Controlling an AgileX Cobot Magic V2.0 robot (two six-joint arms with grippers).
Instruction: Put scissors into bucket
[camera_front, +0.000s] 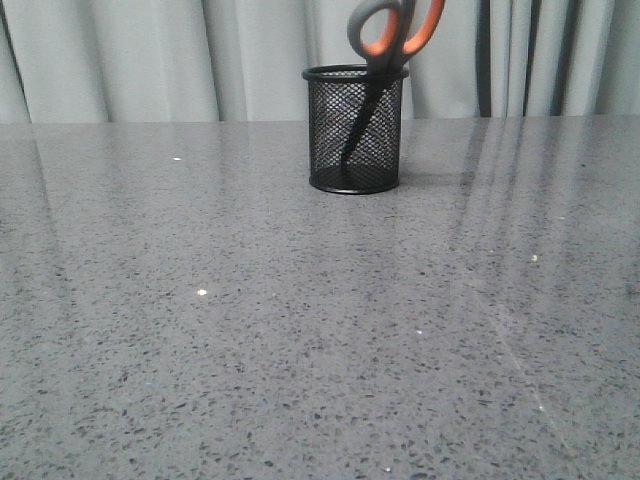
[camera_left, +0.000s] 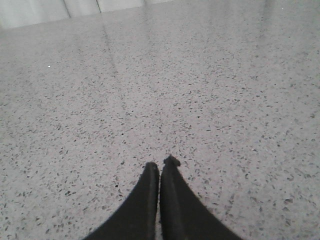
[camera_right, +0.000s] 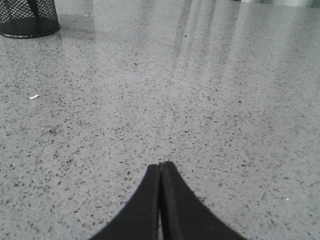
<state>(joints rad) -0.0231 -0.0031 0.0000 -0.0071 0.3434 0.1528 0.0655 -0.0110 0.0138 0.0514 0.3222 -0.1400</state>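
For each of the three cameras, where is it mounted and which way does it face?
Front: low, looking forward over the table at the bucket holding the scissors; no arm shows.
Left wrist: above bare tabletop; left gripper, jaws shut.
Right wrist: above the tabletop; right gripper, jaws shut.
Shared: the bucket appears in the front and right wrist views.

The worktop (camera_front: 250, 330) is grey stone-look, speckled with dark and pale flecks and glossy enough to mirror the curtain folds behind it. The bucket (camera_front: 355, 130) stands upright directly on it, near the far edge and a little right of the middle, its solid base ring flat on the surface. A tiny white scrap (camera_right: 33, 97) lies on the surface in the right wrist view, apart from the bucket.
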